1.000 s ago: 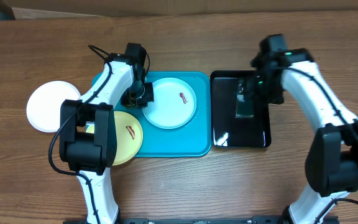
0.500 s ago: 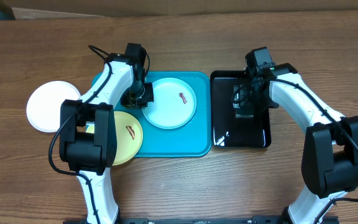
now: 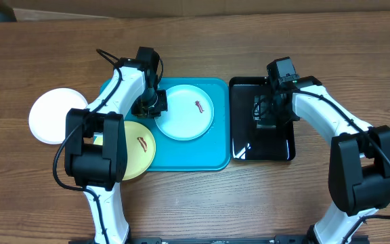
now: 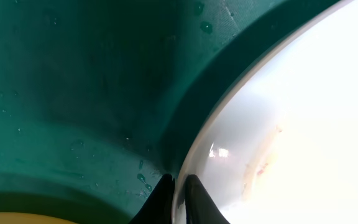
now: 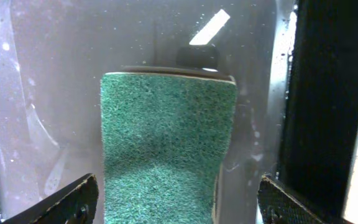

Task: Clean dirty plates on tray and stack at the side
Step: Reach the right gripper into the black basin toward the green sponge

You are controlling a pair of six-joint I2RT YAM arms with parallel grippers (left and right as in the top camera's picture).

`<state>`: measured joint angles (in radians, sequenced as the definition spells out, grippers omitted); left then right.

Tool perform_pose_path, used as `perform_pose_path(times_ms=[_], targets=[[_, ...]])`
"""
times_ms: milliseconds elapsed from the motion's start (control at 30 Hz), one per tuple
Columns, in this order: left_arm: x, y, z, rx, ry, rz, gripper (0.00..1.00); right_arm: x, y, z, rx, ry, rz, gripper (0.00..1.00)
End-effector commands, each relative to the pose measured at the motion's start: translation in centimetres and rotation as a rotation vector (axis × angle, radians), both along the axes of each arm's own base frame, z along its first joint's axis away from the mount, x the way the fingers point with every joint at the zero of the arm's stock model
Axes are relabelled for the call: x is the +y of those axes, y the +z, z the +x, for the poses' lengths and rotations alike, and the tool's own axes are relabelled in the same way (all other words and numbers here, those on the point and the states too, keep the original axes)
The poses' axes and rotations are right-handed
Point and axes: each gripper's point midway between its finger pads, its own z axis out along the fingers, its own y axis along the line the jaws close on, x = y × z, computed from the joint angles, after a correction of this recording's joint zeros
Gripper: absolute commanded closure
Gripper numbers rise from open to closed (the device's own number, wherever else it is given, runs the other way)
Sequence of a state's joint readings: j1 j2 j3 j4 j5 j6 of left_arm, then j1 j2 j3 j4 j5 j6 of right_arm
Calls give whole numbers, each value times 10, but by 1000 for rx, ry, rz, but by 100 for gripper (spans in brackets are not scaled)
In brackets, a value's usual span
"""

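The left gripper [image 4: 178,190] is pinching the aqua plate's [image 3: 188,115] left rim on the tray [image 3: 217,154] — jaws nearly closed on the edge. The right gripper [image 5: 178,186] is hovering over the black tray [image 3: 242,139], jaws spread wide astride the sponge [image 5: 166,130]. The yellow-green plate [image 3: 135,144] is overlapping the tray's near-left corner; the white plate [image 3: 49,115] is lying on the desk [image 3: 195,203].

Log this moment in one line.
left end effector: pinching aqua plate rim on blue tray | right end effector: open over green sponge in black tray | yellow-green plate: smeared, on blue tray | white plate: on table
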<state>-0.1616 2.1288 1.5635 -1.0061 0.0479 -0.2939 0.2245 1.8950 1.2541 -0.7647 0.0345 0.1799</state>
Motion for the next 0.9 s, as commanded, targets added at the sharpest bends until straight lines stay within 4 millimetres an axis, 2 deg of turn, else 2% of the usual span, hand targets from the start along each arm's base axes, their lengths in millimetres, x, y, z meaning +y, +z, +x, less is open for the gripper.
perform_pose_path(times_ms=[0, 333, 700, 767, 867], targets=[[5, -3, -4, 15, 24, 16, 91, 5, 10, 1, -26, 5, 21, 17], [5, -3, -4, 14, 24, 16, 90, 4, 0, -1, -36, 5, 23, 21], [4, -3, -4, 15, 24, 13, 89, 7, 0, 5, -66, 7, 36, 36], [4, -3, -4, 15, 24, 13, 89, 9, 0, 5, -64, 10, 47, 41], [4, -3, -4, 14, 24, 13, 89, 10, 2, 6, -67, 12, 53, 63]])
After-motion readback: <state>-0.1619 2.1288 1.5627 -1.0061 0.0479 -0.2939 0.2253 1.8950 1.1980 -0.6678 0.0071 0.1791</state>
